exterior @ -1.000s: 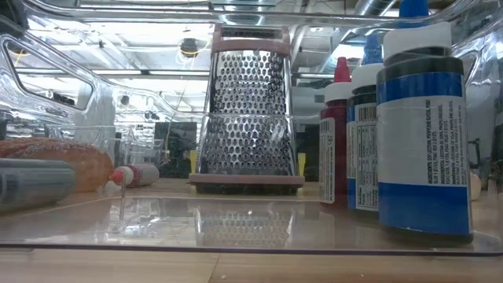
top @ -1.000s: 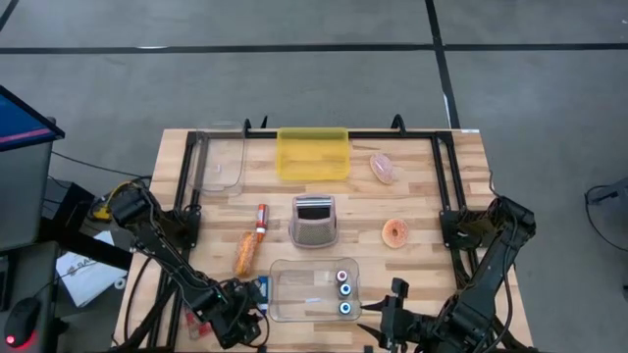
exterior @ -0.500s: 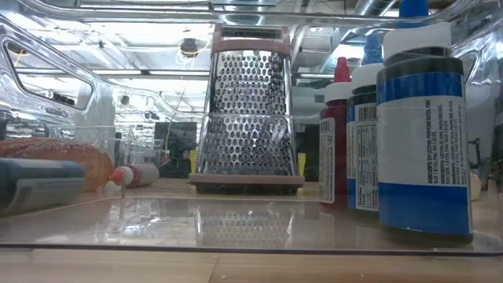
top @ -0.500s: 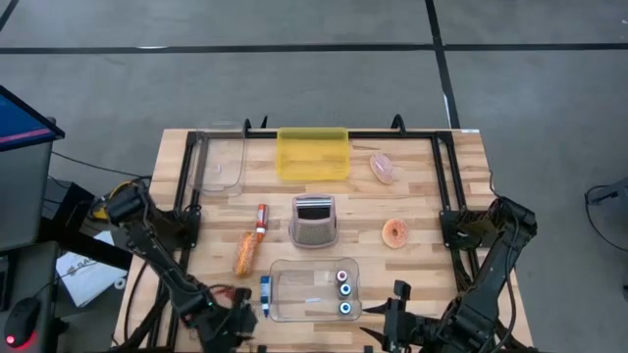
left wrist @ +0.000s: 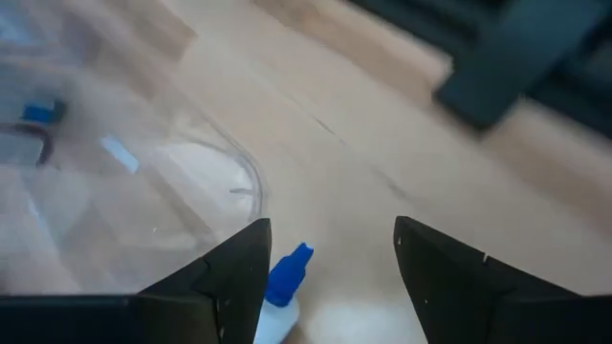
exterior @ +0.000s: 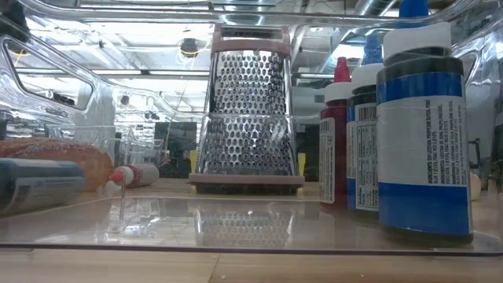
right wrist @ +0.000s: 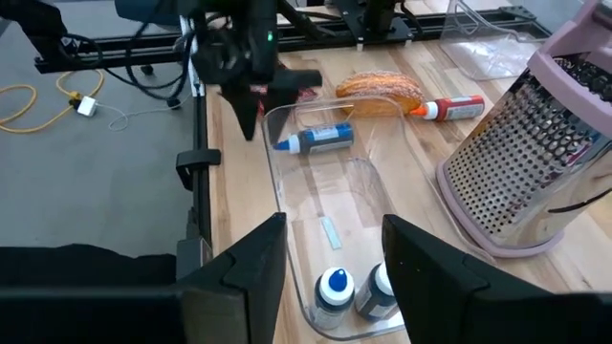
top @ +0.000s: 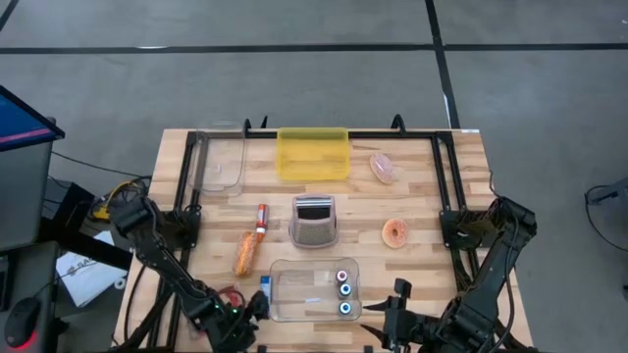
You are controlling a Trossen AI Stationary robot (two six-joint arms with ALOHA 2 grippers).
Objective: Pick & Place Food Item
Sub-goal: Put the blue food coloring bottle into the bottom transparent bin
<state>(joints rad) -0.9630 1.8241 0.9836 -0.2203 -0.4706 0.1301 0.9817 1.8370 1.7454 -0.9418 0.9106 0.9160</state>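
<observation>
A small bottle with a blue cap (top: 265, 285) lies on the table along the left wall of the clear container (top: 294, 267). My left gripper (top: 250, 306) is open at the bottle's near end. In the left wrist view its fingers stand on either side of the blue cap (left wrist: 295, 258). The food lies farther back: a bread roll (top: 245, 253), a doughnut (top: 395, 232) and a pink piece (top: 383, 168). My right gripper (right wrist: 335, 220) waits open and holds nothing, at the container's near right corner (top: 396, 292).
Three bottles (top: 343, 291) stand inside the clear container's right end. A metal grater (top: 314, 222) stands at mid-table, with a red-capped bottle (top: 261, 218) to its left. A yellow tray (top: 313, 154) and a second clear container (top: 218, 162) sit along the far edge.
My left gripper has rolled about its own axis and shifted a little along the near edge beside the container. The blue-capped bottle, which lay level a second ago, still lies level on the table.
</observation>
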